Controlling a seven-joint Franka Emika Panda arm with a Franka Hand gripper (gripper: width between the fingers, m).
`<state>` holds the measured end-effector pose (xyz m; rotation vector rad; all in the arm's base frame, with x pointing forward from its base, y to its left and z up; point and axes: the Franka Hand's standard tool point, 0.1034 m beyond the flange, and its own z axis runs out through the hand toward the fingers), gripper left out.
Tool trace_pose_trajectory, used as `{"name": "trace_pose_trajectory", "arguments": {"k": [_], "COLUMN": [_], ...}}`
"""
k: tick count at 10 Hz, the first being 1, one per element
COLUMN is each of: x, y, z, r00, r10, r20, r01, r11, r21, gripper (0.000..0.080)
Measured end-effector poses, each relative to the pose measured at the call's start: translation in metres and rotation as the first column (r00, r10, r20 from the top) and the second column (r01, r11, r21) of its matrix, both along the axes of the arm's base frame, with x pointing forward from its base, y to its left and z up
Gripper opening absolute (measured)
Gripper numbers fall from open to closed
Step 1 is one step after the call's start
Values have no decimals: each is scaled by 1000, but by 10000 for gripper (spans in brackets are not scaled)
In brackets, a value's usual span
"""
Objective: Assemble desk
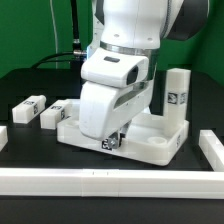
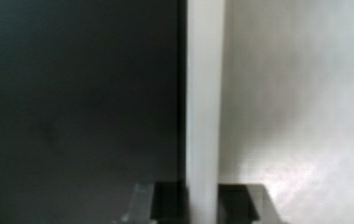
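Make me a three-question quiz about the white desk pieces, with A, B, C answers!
1. Where is the tool?
A) at the desk top's near rim
B) on a border rail
C) high above everything

2. How many legs lie flat on the table?
A) one
B) two
C) four

3. The leg at the desk top's corner, on the exterior view's right, is
A) tipped over
B) upright
C) in the tool

Answers:
1 A: the wrist view shows the rim between its fingers.
2 B: two lie at the exterior view's left.
3 B: it stands on end.
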<state>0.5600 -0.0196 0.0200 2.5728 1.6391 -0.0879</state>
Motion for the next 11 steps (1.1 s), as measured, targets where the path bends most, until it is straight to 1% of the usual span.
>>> {"name": "trace_pose_trajectory", "arguments": {"k": [1,2,4,6,7,11], "x": [0,2,19,30,32,31], "y": [0,4,17,30,34,29], "z": [0,-1,-1,-3,-2,-3], "r00": [999,993,980,972,968,967], "r10": [37,118,194,235,246,251], "r20": [-4,-22,-29,-32,-38,-42], "r01": [-37,-118,-195,-236,-248,-253], "r11": [999,993,980,971,968,967], "r21": [-6,-12,-29,-39,-41,-43], "gripper": [63,63,63,63,63,63]}}
